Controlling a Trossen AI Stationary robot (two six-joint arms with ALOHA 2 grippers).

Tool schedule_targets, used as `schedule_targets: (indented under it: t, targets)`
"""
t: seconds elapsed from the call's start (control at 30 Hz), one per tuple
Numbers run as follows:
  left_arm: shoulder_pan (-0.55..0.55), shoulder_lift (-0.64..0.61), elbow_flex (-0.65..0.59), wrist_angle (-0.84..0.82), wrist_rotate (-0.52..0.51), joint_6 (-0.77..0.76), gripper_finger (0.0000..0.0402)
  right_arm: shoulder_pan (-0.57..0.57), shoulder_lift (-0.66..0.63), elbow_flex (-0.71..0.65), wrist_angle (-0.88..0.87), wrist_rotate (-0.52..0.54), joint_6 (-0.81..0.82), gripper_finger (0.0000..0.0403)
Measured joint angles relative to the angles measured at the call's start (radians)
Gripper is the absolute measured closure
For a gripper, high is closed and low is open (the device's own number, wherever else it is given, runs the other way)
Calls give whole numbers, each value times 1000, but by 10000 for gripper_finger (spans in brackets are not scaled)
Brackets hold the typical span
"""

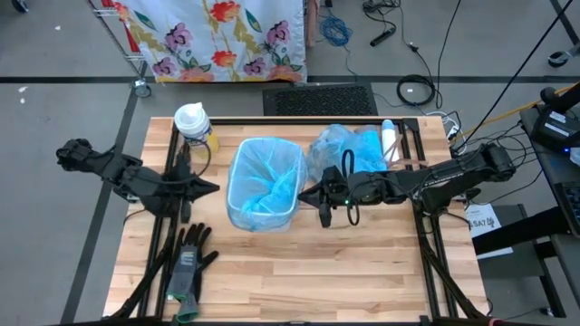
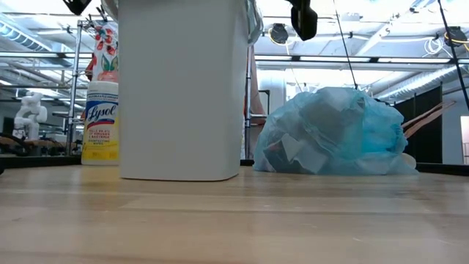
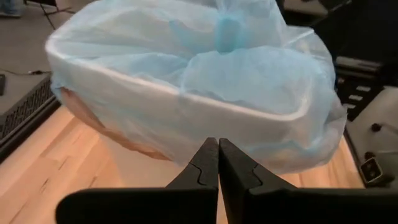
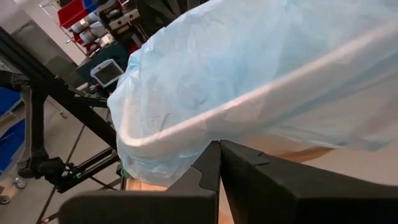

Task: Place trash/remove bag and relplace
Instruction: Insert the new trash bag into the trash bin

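Observation:
A white bin (image 1: 263, 217) stands mid-table, lined with a light blue bag (image 1: 272, 177) whose edge is folded out over the rim (image 3: 186, 99). Behind it to the right, a full blue bag (image 1: 349, 149) lies on the table, with the trash (image 2: 293, 150) showing through its film as white scraps. My left gripper (image 1: 215, 188) is shut and level, a little off the bin's left side (image 3: 217, 146). My right gripper (image 1: 304, 195) is shut at the bin's right rim (image 4: 219, 149). My right gripper comes level from the table's right, its shut fingertips right at the liner's overhang (image 4: 186, 134) on the bin's right rim. I cannot tell whether they touch the film.
A Lysol canister (image 1: 193, 125) stands at the far left and a white bottle (image 1: 390, 140) at the far right. Black-and-grey gloves (image 1: 190, 263) lie near the front left. Bare wood stretches in front of the bin.

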Motion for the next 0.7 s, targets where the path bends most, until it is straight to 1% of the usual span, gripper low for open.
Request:
schedule_targets:
  t: [0.27,0.43,0.57,0.7]
  targets:
    - [86,61,0,36,106,53,397,0,0,0,-22,-2,0,403]
    - [147,99,-8,73,196,90,397,0,21,2,-22,2,-3,403]
    - [202,123,-82,182,290,101,398,1,62,1,-21,4,-1,403]
    - [242,128,-160,264,343,76,398,-4,100,0,-23,5,3,403]
